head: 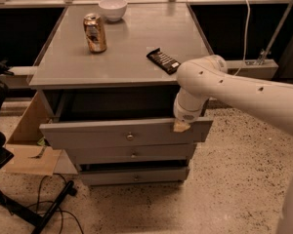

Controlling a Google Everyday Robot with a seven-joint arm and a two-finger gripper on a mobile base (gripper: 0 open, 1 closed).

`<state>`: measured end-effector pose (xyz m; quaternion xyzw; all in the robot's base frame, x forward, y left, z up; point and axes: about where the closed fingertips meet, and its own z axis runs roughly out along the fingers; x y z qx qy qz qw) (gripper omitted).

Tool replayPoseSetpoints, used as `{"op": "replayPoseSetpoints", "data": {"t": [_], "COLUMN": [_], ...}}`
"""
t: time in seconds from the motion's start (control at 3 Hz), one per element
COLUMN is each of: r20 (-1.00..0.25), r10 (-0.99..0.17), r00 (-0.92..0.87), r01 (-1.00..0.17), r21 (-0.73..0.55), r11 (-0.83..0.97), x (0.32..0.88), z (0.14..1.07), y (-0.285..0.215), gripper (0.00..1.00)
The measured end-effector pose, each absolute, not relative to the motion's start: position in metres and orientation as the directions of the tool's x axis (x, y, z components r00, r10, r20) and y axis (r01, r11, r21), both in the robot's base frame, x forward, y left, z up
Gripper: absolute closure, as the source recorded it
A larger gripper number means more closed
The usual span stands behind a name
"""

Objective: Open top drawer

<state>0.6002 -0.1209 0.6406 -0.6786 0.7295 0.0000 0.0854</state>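
1. The wide grey top drawer (88, 133), with a small round metal knob (130, 136) at its centre, sits directly under the grey cabinet top (136, 62). It is pulled out partway, with a dark gap showing behind its front panel.
2. The gripper (181, 126) is at the upper edge of that panel, near its right end and well away from the knob. A tan tip rests on the front face, but I cannot tell whether the gripper is open, closed or clamped on the edge.
3. The pull is off-centre, so the drawer could skew and bind in its runners.
4. A hold on a thin edge could slip off.
5. The two narrower grey drawers (132, 154) below could be dragged along if the wrist dips.
6. A jolt might topple the upright copper-coloured can (95, 32), or shift the dark wrapped bar (163, 61) lying near the front-right edge of the top.
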Motion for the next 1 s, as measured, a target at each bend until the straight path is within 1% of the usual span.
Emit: {"op": "replayPoseSetpoints", "data": {"t": [0.33,1.0], "r20": [-0.124,-0.111], "r10": [-0.990,-0.990], "r00": [-0.065,-0.085], "r01": [-0.990,-0.992], "r21": [-0.115,-0.089], "r11": [0.079,0.095], "x": [0.600,0.580], "z": [0.642,0.643], "y": [-0.121,-0.134], "gripper": [1.00,1.00]}}
